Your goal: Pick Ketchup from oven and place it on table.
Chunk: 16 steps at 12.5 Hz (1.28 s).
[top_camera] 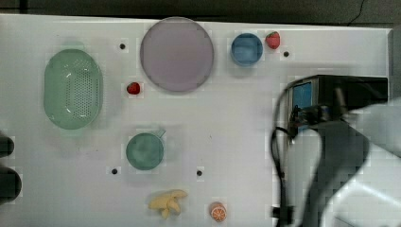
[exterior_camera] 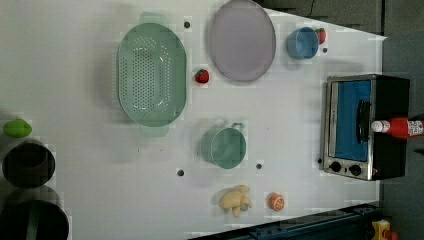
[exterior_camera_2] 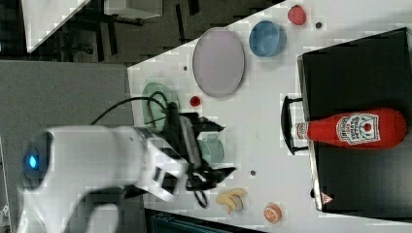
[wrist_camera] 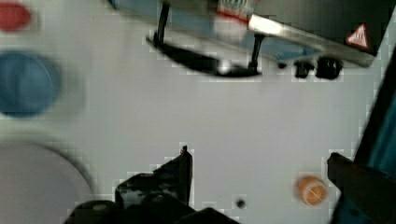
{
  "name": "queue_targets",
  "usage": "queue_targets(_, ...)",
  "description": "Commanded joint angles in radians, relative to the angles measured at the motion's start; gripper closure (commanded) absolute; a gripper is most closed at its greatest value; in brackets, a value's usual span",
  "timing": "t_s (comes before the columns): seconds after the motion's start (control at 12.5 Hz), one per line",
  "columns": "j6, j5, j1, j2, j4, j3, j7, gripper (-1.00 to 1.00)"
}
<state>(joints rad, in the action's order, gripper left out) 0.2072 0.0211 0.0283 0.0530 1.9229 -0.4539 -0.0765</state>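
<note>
- The gripper (exterior_camera_2: 218, 148) is hovering over the table (exterior_camera_2: 262, 121) with its fingers spread wide, holding nothing.
- The ketchup (exterior_camera_2: 357, 127) is lying on top of the oven (exterior_camera_2: 359, 179), well apart from the gripper, cap overhanging the door handle (exterior_camera_2: 286, 125).

In the top view, the arm (top_camera: 331, 156) covers most of the oven (top_camera: 352, 87). The left view's right edge crops the ketchup (exterior_camera: 400, 127). In the wrist view, the blurred blue bowl (wrist_camera: 25, 84) and strawberry (wrist_camera: 13, 16) are cut off.
</note>
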Motion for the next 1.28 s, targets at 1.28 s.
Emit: queue_targets(1.28,0.477,0.106,0.093,-0.391,-0.045,-0.174,0.021,-1.0)
